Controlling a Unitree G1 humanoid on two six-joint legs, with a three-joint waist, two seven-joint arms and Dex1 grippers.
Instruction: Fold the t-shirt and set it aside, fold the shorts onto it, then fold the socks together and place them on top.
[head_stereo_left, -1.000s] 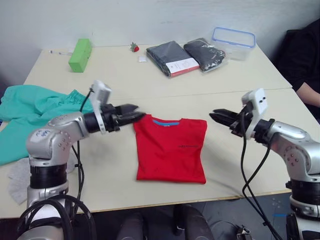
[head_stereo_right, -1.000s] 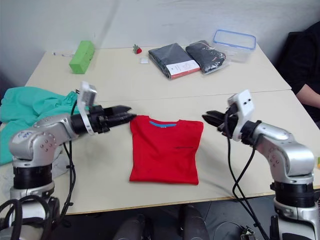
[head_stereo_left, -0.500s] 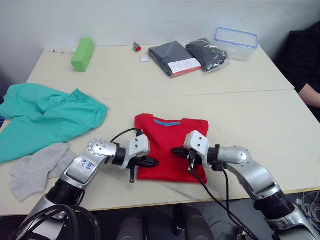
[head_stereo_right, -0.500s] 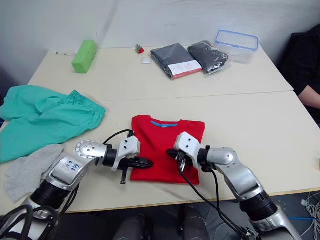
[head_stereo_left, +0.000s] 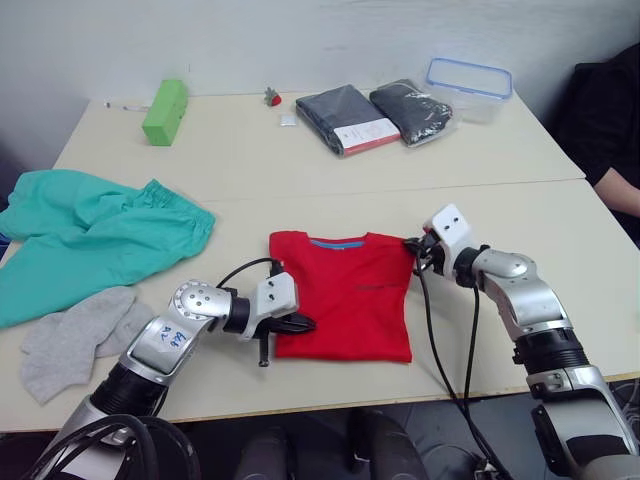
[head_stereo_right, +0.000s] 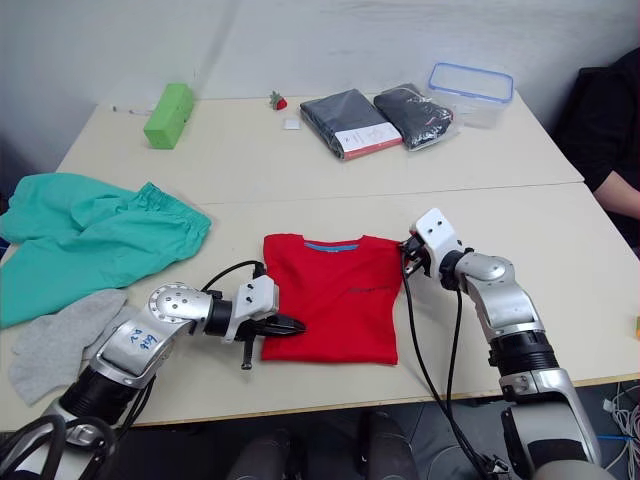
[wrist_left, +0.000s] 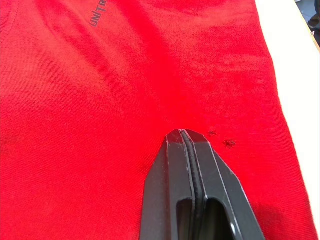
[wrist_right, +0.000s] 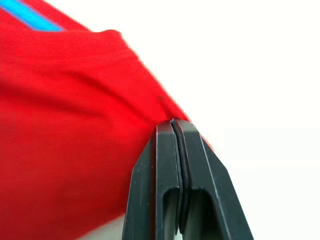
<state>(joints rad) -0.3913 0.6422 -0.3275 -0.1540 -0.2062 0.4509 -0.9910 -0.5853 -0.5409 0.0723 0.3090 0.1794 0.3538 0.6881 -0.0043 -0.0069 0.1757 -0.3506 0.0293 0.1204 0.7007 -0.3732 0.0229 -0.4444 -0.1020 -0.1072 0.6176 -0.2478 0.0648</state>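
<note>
The red t-shirt (head_stereo_left: 345, 300) lies flat on the near table with its sleeves folded in, the blue neckband toward the far side. My left gripper (head_stereo_left: 308, 323) is shut, its tips resting on the shirt's lower left part; in the left wrist view the closed fingers (wrist_left: 170, 165) lie over red cloth. At the shirt's upper right corner my right gripper (head_stereo_left: 410, 246) is also shut, its tips on the fabric edge (wrist_right: 150, 90). The teal shorts (head_stereo_left: 90, 240) lie spread at the left, and the grey socks (head_stereo_left: 70, 335) sit just in front of them.
On the far table are a green block (head_stereo_left: 163, 110), two packaged dark garments (head_stereo_left: 345, 117), a clear plastic container (head_stereo_left: 468, 85) and a small red object (head_stereo_left: 270, 97). A person (head_stereo_left: 610, 120) sits at the right edge.
Both grippers came down from beside the collar to the shirt's lower part. The right one then moved up to the upper right corner; the left stayed at the lower left.
</note>
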